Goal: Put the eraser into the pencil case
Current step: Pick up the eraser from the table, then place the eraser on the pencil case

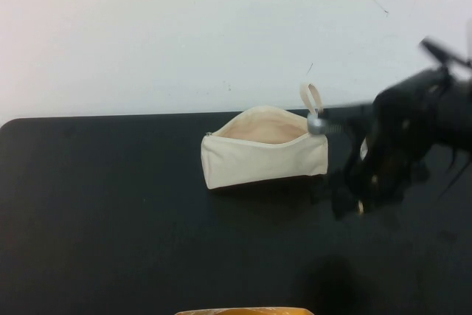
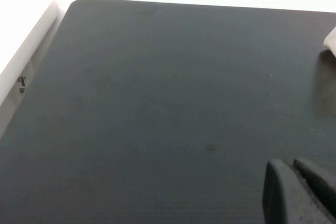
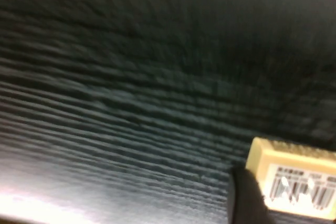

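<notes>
The cream pencil case (image 1: 264, 147) lies at the middle back of the black table with its zip open and its loop strap (image 1: 313, 97) at its right end. One corner of it shows in the left wrist view (image 2: 331, 38). My right gripper (image 1: 352, 198) hangs just right of the case, a little above the table. It is shut on the pale yellow eraser (image 3: 294, 182), whose barcode label faces the camera; one dark finger (image 3: 245, 199) presses its side. My left gripper (image 2: 291, 163) is shut and empty over bare table, out of the high view.
The black table (image 1: 110, 219) meets a white wall at the back. A yellow-orange thing (image 1: 243, 310) pokes in at the near edge. The right arm (image 1: 420, 116) reaches in from the right.
</notes>
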Robot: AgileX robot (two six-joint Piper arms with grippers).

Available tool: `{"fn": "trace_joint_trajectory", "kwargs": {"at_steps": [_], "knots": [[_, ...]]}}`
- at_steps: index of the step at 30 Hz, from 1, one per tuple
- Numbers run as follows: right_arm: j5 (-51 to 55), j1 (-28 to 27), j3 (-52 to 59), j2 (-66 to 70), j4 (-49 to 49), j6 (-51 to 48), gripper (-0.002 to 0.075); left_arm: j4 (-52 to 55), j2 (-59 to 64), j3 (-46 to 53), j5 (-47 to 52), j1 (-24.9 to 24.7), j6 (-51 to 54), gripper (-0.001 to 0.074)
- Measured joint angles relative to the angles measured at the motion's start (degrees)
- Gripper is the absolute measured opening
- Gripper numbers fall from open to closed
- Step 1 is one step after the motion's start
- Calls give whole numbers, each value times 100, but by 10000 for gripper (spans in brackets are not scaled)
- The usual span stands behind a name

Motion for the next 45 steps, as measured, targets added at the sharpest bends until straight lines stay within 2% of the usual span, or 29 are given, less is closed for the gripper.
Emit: {"fn": "trace_joint_trajectory", "kwargs": {"at_steps": [5, 9, 22, 27, 30, 31, 33, 34, 37, 39, 42, 45], "knots": [[-58, 126, -408, -634, -20, -506, 307, 0, 0, 0, 0, 0, 0, -1], [-205, 199, -992, -591, -35, -727, 307, 0, 0, 0, 0, 0, 0, -1], [3, 220, -3675, 1762, -56, -1321, 311, 0, 0, 0, 0, 0, 0, -1], [275, 220, -4235, 2144, -56, -1343, 437, 0, 0, 0, 0, 0, 0, -1], [455, 220, -4358, 2155, -56, -1343, 463, 0, 0, 0, 0, 0, 0, -1], [536, 220, -4372, 2155, -56, -1343, 454, 0, 0, 0, 0, 0, 0, -1], [775, 225, -4387, 2083, -56, -1364, 386, 0, 0, 0, 0, 0, 0, -1], [880, 234, -4387, 2039, -56, -1408, 340, 0, 0, 0, 0, 0, 0, -1], [1030, 281, -4219, 1710, -81, -1446, 136, 0, 0, 0, 0, 0, 0, -1], [927, 327, -3869, 1299, -89, -1455, 58, -10, 0, 0, 0, 0, 0, -1], [333, 392, -3022, 467, -89, -1455, 17, -10, 0, 0, 0, 0, 0, -1], [-572, 431, -1821, -462, -89, -1458, 7, -10, 0, 0, 0, 0, 0, -1]]}}
